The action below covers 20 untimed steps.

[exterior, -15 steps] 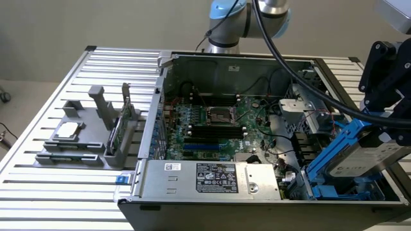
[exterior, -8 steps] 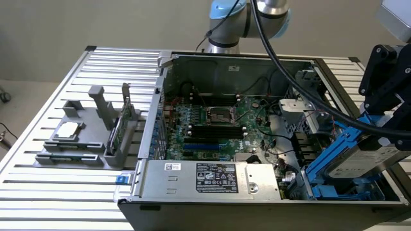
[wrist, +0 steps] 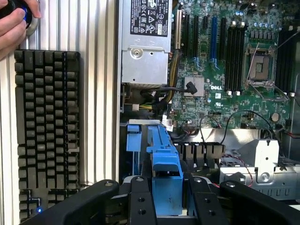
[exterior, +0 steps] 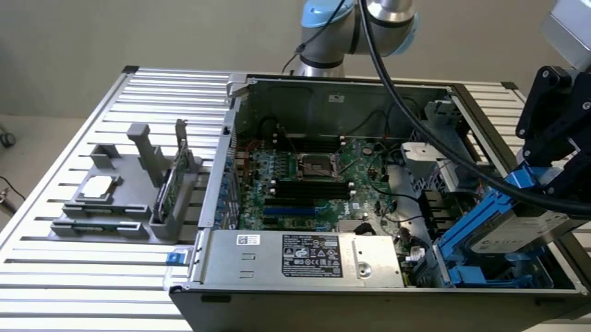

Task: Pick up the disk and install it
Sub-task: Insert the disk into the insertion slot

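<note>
The work surface is a slatted aluminium table (exterior: 74, 290) carrying an open computer case (exterior: 369, 86) laid on its side, with the motherboard (exterior: 314, 176) exposed at the centre of the exterior view and the power supply (exterior: 305, 256) along the lower edge. A grey parts fixture (exterior: 138, 207) stands on the table at the exterior view's left. In the wrist view, a keyboard (wrist: 47, 131) lies beside the case, and a person's hand (wrist: 14, 23) rests on a small dark device by it. The gripper (exterior: 540, 190) is closed on the disk (exterior: 517, 232), which hangs tilted at the lower right of the exterior view, above the drive bay (exterior: 489, 273) in that corner of the case. It is clear of the motherboard. In the wrist view the black fingers (wrist: 140, 201) clamp a blue rail of the disk (wrist: 165, 159) from both sides. Handling assessment: the disk is probably rigid, dense for its size and sensitive to shock. Its bare metal faces likely offer little friction, while the plastic rails may flex slightly under load. The grip is best taken across the blue rails on opposite edges, keeping contact off the printed label.
</note>
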Tool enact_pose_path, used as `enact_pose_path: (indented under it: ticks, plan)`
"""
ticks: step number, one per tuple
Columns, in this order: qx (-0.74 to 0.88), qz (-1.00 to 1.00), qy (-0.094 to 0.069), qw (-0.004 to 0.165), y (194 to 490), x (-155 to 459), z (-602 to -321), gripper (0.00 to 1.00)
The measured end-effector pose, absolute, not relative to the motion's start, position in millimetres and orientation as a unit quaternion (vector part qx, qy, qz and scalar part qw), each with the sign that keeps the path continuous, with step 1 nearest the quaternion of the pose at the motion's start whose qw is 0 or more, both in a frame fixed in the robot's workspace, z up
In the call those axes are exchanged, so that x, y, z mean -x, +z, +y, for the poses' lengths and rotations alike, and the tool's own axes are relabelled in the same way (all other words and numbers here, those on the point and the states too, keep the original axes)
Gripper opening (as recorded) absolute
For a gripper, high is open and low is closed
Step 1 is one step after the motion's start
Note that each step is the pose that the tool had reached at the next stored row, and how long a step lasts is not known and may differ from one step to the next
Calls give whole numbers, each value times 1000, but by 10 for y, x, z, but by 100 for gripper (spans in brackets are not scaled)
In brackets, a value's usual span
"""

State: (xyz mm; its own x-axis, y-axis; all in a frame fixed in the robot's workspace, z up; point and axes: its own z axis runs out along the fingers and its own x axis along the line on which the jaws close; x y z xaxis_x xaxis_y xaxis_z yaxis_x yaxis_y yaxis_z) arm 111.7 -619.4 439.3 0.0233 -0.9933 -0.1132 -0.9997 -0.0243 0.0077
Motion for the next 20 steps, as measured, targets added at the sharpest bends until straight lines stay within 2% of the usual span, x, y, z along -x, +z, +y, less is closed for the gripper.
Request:
enact_pose_path:
  ticks: [18,19,20]
  plan:
    - [714,697,48,42,4302,-1118,-6240,33]
    - [714,697,48,42,4302,-1118,-6240,34]
    - [714,697,48,42,4301,-1118,-6240,40]
